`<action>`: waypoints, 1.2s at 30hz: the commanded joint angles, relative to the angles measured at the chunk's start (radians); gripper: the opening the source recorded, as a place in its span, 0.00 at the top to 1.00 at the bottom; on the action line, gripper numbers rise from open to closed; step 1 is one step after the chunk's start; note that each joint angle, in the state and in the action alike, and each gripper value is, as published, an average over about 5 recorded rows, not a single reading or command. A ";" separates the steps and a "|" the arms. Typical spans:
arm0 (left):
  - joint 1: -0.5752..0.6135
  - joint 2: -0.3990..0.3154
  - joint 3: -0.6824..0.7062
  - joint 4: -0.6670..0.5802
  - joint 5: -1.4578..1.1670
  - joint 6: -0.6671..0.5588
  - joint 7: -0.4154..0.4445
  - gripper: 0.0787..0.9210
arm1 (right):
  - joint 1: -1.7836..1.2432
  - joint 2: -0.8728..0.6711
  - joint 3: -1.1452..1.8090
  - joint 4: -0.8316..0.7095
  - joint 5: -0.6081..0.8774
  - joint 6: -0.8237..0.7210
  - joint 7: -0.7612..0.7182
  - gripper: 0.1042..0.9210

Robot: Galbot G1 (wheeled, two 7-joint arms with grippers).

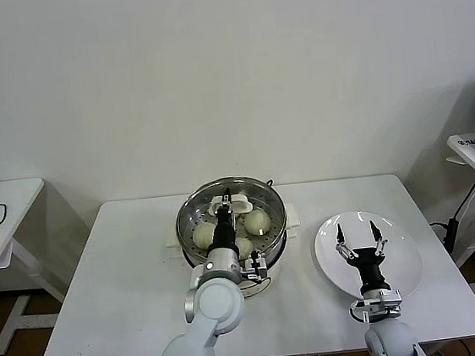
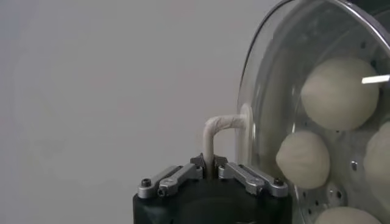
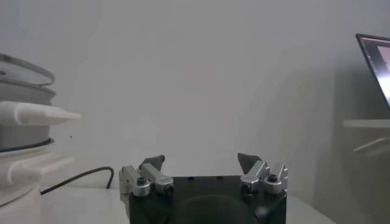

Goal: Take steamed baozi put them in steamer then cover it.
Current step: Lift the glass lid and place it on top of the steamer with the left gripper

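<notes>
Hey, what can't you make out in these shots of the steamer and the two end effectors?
- Any fifth baozi: left wrist view shows four baozi; in head view the left end effector and arm cover part of the steamer.
- Whether the cover sits fully on the rim: left wrist view cuts it off.
- Plate: below the right end effector, out of right wrist view.

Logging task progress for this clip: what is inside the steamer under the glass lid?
Through the cover, held by its handle in the left gripper, four steamed baozi show inside the steamer. The arm hides part of the tray, so a fifth cannot be confirmed.
</notes>
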 commanded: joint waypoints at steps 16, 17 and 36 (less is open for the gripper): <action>0.011 -0.004 -0.008 0.025 0.020 -0.022 0.003 0.87 | 0.008 0.005 0.002 -0.005 -0.004 0.004 0.001 0.12; 0.011 -0.004 -0.010 0.025 0.020 -0.024 0.002 0.87 | 0.008 0.005 0.002 -0.004 -0.004 0.004 0.001 0.12; 0.154 0.054 -0.020 -0.224 -0.053 -0.023 -0.001 0.38 | 0.021 -0.018 -0.004 0.000 0.004 -0.018 0.004 0.12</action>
